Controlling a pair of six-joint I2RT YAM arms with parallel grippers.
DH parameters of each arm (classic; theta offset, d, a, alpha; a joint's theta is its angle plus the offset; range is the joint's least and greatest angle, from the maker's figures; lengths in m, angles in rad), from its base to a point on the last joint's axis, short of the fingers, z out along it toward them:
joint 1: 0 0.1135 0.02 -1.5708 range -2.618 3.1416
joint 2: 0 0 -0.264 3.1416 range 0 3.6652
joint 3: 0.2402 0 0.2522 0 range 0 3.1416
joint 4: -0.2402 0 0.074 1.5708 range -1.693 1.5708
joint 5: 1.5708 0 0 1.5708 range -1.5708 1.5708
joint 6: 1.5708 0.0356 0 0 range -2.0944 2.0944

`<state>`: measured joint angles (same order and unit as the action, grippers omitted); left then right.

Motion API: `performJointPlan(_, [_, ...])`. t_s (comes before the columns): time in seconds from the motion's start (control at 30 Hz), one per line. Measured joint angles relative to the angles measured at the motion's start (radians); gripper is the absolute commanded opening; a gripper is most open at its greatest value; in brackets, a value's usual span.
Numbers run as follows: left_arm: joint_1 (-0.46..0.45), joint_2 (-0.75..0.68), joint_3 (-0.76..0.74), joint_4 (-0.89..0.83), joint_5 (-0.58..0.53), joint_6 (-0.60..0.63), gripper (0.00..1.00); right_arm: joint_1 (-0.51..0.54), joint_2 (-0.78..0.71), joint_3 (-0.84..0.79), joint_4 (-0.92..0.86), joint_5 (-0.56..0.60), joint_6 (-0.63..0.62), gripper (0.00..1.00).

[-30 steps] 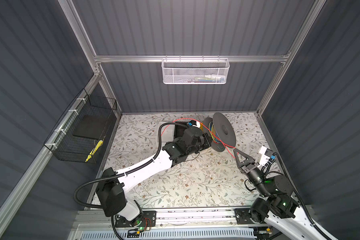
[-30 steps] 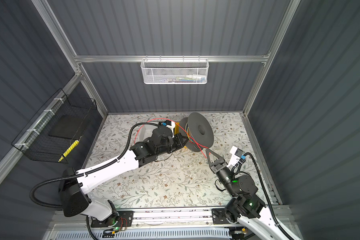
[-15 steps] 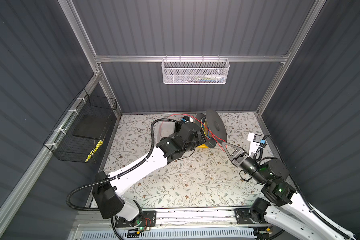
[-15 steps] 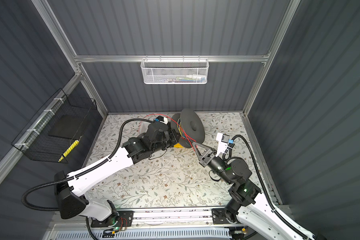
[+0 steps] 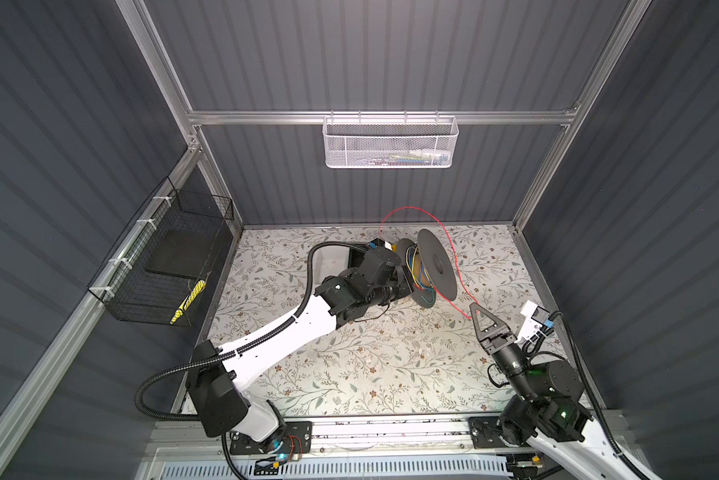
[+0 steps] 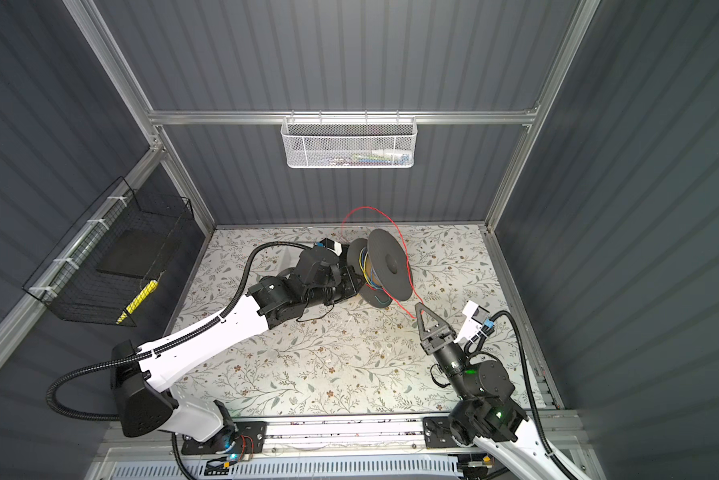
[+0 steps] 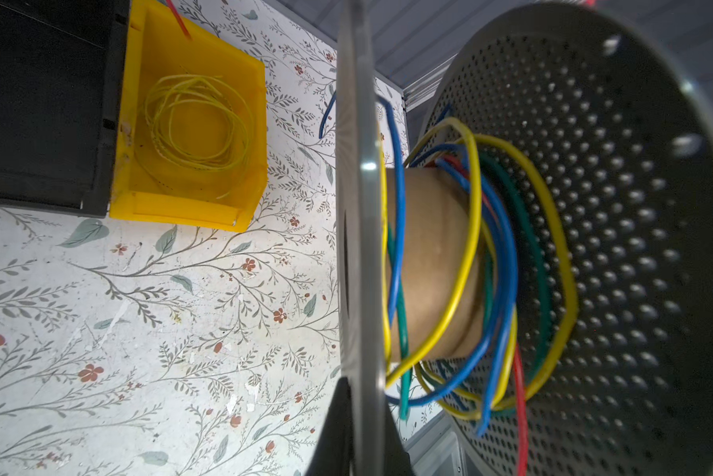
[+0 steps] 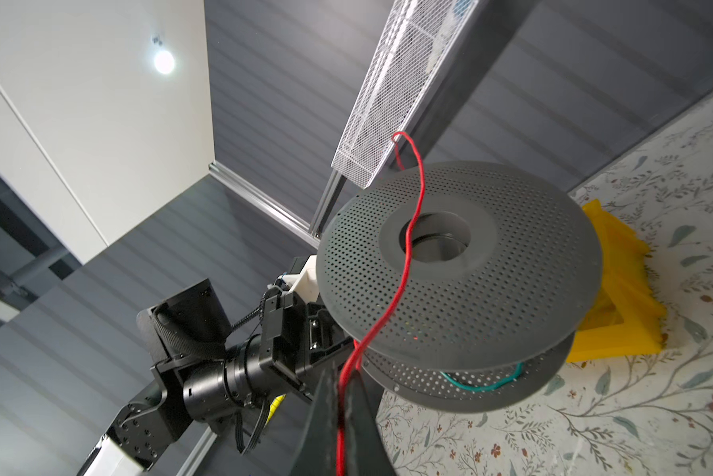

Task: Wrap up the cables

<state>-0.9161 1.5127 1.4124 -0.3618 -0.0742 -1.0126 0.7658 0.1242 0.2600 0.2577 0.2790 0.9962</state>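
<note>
A dark perforated spool (image 5: 436, 266) (image 6: 391, 264) is held tilted above the mat at the back. My left gripper (image 7: 363, 412) is shut on its near flange edge. Yellow, blue, green and red cables (image 7: 476, 247) sit in loose loops round the brown core. A thin red cable (image 5: 407, 208) (image 6: 366, 207) arcs over the spool and runs down across the outer flange (image 8: 470, 288) to my right gripper (image 5: 472, 307) (image 6: 419, 306). In the right wrist view that gripper (image 8: 340, 375) is shut on the red cable (image 8: 408, 247).
A yellow bin (image 7: 181, 210) holding a coil of thin yellow wire (image 7: 198, 123) stands beside a black bin (image 7: 37, 103) behind the spool. A white mesh basket (image 5: 391, 143) hangs on the back wall. A black wire basket (image 5: 170, 257) hangs on the left wall.
My right gripper swung in toward the spool, then drew back to the right with the red cable. The red cable now arcs high over the spool. The left arm rocked the spool slightly.
</note>
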Motion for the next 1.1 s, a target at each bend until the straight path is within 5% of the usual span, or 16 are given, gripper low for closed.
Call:
performJointPlan(0.3, [0.005,-0.013,-0.182,0.251,0.047,0.015,0.00,0.003,-0.050,0.002,-0.155,0.104,0.122,0.00])
performJointPlan(0.57, [0.048,-0.066,-0.252,0.417,0.090,0.079,0.00,0.004,-0.086,0.045,-0.281,0.198,0.150,0.12])
performJointPlan(0.8, [0.120,-0.068,-0.145,0.407,0.167,0.154,0.00,-0.006,-0.077,0.062,-0.282,0.271,0.150,0.19])
performJointPlan(1.0, [0.096,-0.082,-0.111,0.337,0.219,0.230,0.00,-0.006,-0.058,0.122,-0.320,0.257,0.065,0.42])
performJointPlan(1.1, [0.095,-0.098,-0.109,0.256,0.229,0.289,0.00,-0.006,-0.012,0.253,-0.376,0.240,-0.010,0.45])
